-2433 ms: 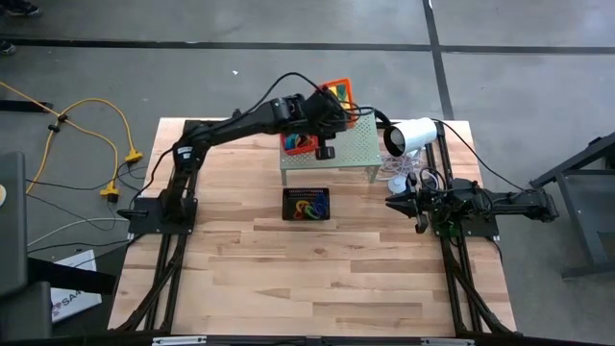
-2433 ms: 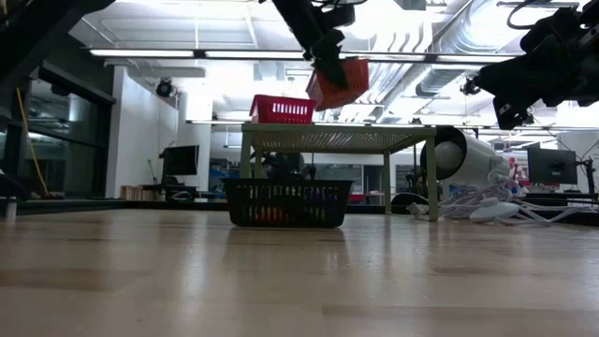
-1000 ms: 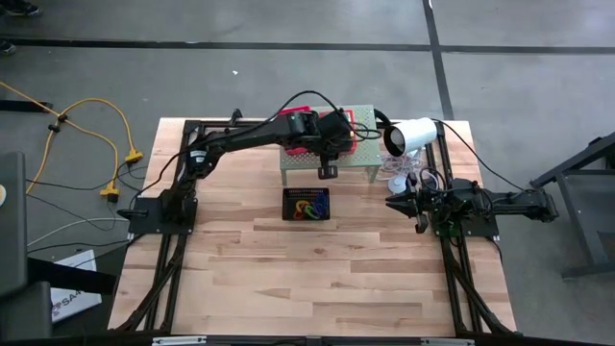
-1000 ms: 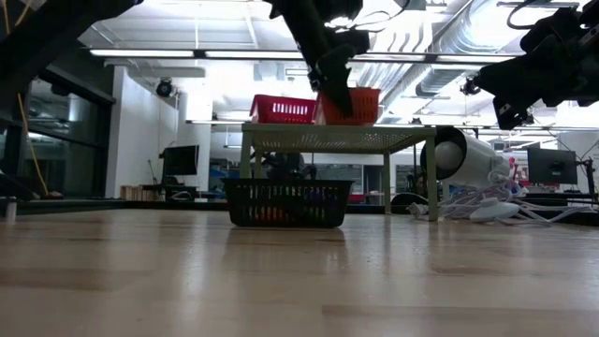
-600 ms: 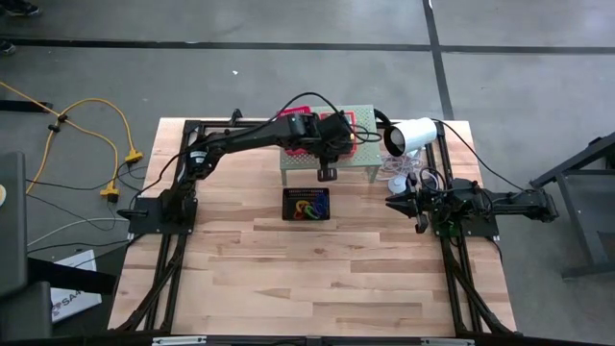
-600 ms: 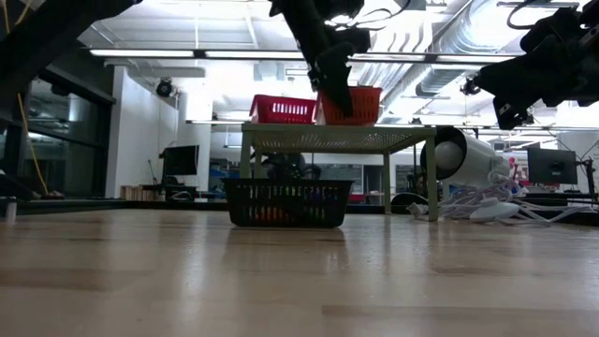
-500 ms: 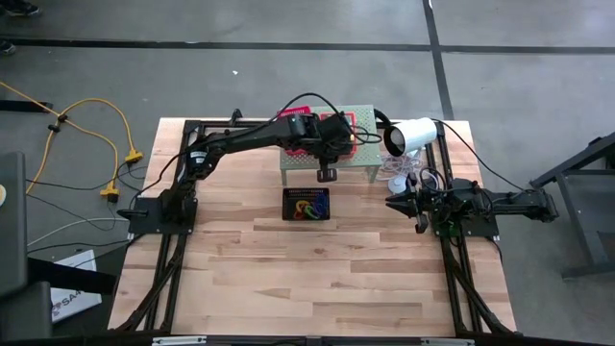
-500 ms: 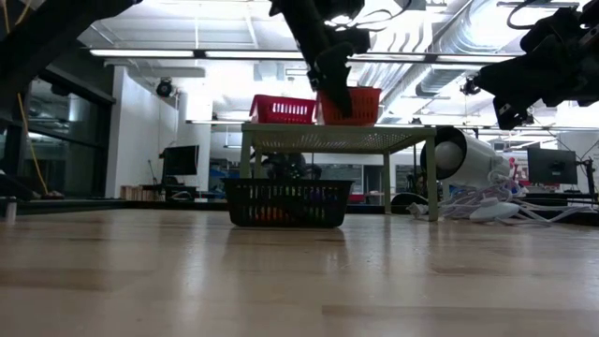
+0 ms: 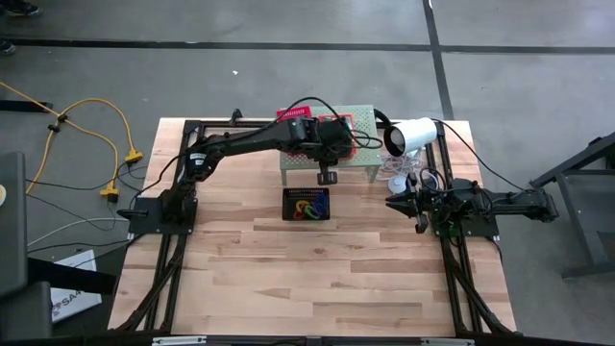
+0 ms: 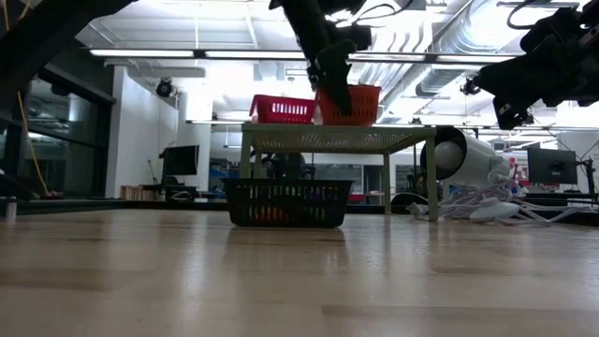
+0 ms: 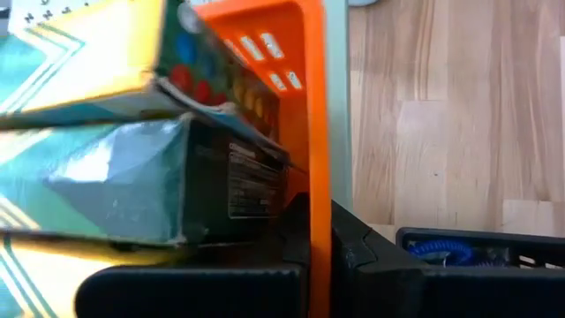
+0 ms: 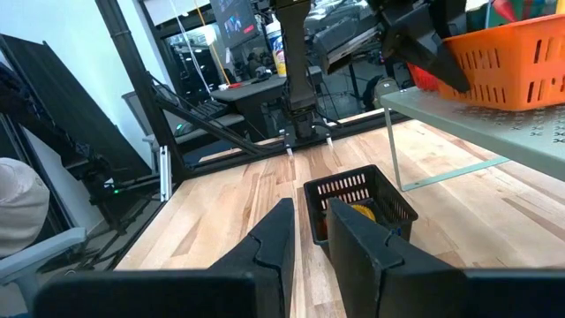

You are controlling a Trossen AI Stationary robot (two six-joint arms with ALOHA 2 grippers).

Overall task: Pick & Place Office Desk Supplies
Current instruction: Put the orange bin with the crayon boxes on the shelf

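An orange basket stands on the pale-green perforated shelf, next to a red basket. Yellow-and-green pieces lie stacked inside the orange basket. My left gripper reaches over the shelf and is shut on the orange basket. Below the shelf's front, a black basket with coloured loops rests on the table. My right gripper waits at the table's right side, level and slightly open, with nothing between its fingers. My left gripper pinches the orange basket's side wall at its rim. One finger is inside the basket and one outside. The fingers slant down onto it from the table's left. The basket stands upright with its bottom on the shelf.
A white cylindrical lamp lies at the shelf's right end, with white cables bunched on the table beside it. The near half of the wooden table holds nothing.
A little over two seconds ago my left gripper held the orange basket tilted in the air above the shelf. It has since brought it down level onto the shelf beside the red basket. Over the last second the basket and both grippers have stayed nearly still.
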